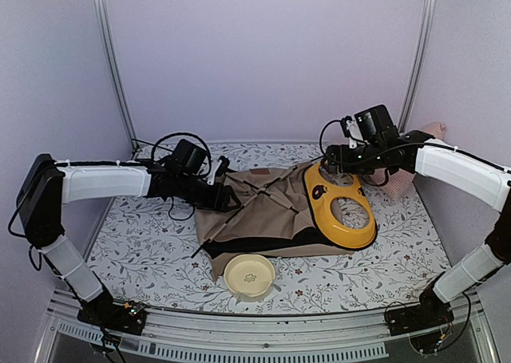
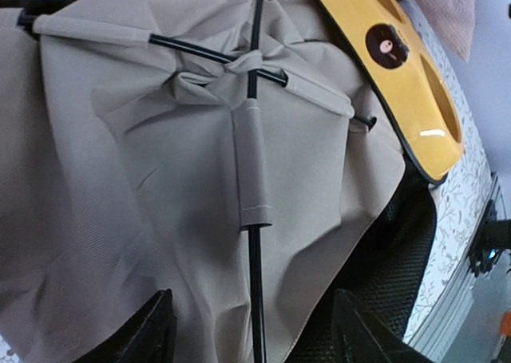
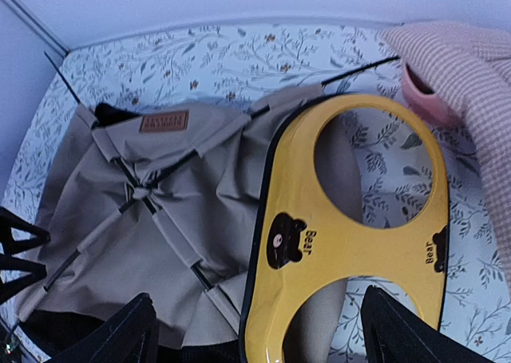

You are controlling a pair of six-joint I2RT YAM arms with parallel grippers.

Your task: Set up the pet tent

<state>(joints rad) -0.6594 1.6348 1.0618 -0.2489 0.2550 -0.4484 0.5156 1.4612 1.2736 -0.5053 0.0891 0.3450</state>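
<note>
The pet tent [image 1: 255, 211] lies collapsed and flat in the middle of the table, tan fabric with thin black poles crossing at a knot [image 2: 247, 64]. Its brown label [image 3: 164, 121] faces up. My left gripper [image 1: 226, 194] hovers over the tent's left side, open, and one black pole [image 2: 257, 299] runs between its fingers [image 2: 144, 331] without touching them. My right gripper [image 1: 329, 165] hangs open above the tent's right edge, where the yellow feeder tray [image 3: 351, 243] lies partly on the fabric. Nothing is held by either gripper [image 3: 263, 339].
A cream bowl [image 1: 249, 275] sits in front of the tent near the table's front edge. The pink-and-white checked cushion [image 3: 471, 68] lies at the back right corner. Walls enclose the floral table [image 1: 144, 251] on the left, back and right.
</note>
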